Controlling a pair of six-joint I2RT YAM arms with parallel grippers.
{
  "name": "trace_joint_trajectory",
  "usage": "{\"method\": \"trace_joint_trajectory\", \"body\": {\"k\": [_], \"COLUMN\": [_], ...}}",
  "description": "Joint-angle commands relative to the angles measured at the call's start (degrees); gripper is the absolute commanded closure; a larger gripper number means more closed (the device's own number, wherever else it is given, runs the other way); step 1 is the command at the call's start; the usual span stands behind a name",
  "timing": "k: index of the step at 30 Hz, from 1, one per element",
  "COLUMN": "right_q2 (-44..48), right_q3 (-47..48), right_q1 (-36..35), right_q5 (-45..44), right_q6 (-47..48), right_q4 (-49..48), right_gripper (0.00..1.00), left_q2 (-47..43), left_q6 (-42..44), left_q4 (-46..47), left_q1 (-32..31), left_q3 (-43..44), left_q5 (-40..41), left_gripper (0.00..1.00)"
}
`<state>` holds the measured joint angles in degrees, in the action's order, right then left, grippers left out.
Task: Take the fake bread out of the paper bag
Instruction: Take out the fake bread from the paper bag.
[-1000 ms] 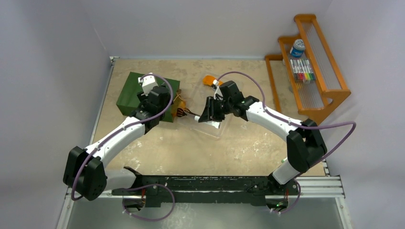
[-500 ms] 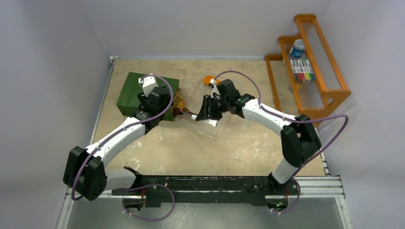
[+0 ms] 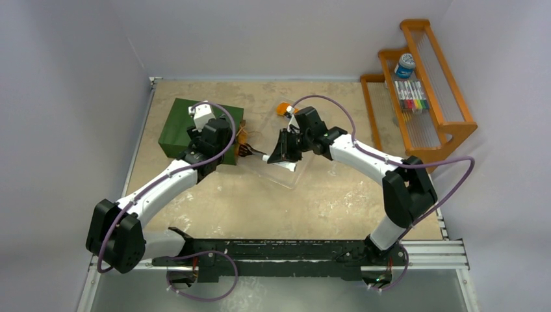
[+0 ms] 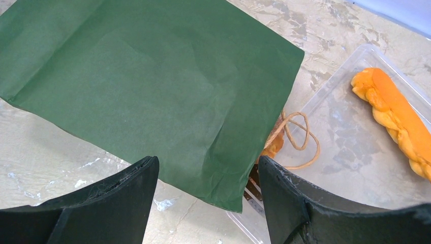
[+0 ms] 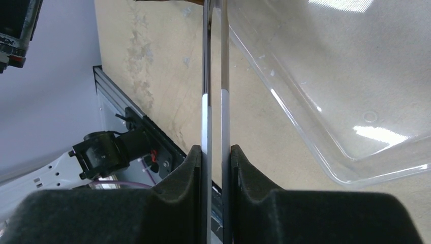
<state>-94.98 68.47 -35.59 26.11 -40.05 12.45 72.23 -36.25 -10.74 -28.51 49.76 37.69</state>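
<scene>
**A:** What sat nearest, at the tray's near edge?

**B:** The right hand [image 5: 216, 152] was clamped on the metal tongs [image 5: 213, 76]. It squeezed their 2 blades almost together above the near corner of the clear tray [image 5: 325, 127]. The tips ran off toward the tray's left side. Whether they pinched anything, I could not tell.

**A:** What was the danger there?

**B:** Blades that nearly shut had little bite left. I judged that a smooth toy piece could slip free and land on the counter [image 5: 152, 76] short of the tray.

**A:** And the other hand?

**B:** The left hand [image 4: 207, 162] hung open and empty over the paper bag [image 4: 152, 76]. The bag lay flat just left of the tray, with its mouth facing the tray. I could not see the hand pressing on the bag. If nothing pinned it, a light bag like that would probably slide along with any pull from the tongs, and the bread would come along inside it.

**A:** Where was the bread itself?

**B:** 1 orange piece [image 4: 272, 147] peeked from the bag's mouth, right at the tray's left wall. The string handles [image 4: 300, 134] lay looped across that corner of the tray, just beside it. The tongs could easily have caught string instead of bread. Farther on, 1 braided loaf [image 4: 391, 114] lay inside the tray at its far end, already out. A clumsy swing over the tray might have knocked it.
</scene>
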Motion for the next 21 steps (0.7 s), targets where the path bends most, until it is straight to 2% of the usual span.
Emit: {"method": "trace_joint_trajectory", "body": {"k": [1, 21], "right_q2": [3.7, 17.5], "right_q3": [2.3, -3.8], "right_q1": [0.2, 2.3], "right_q5": [-0.4, -4.4], "right_q6": [0.2, 2.4], "right_q4": [-0.4, 9.1], "right_gripper": [1.0, 1.0], "left_q2": [-0.7, 0.6], "left_q6": [0.7, -0.1], "left_q4": [2.4, 3.2], "left_q1": [0.5, 0.8], "left_q3": [-0.3, 1.6], "left_q5": [0.2, 0.9], "left_gripper": [0.29, 0.29]}}
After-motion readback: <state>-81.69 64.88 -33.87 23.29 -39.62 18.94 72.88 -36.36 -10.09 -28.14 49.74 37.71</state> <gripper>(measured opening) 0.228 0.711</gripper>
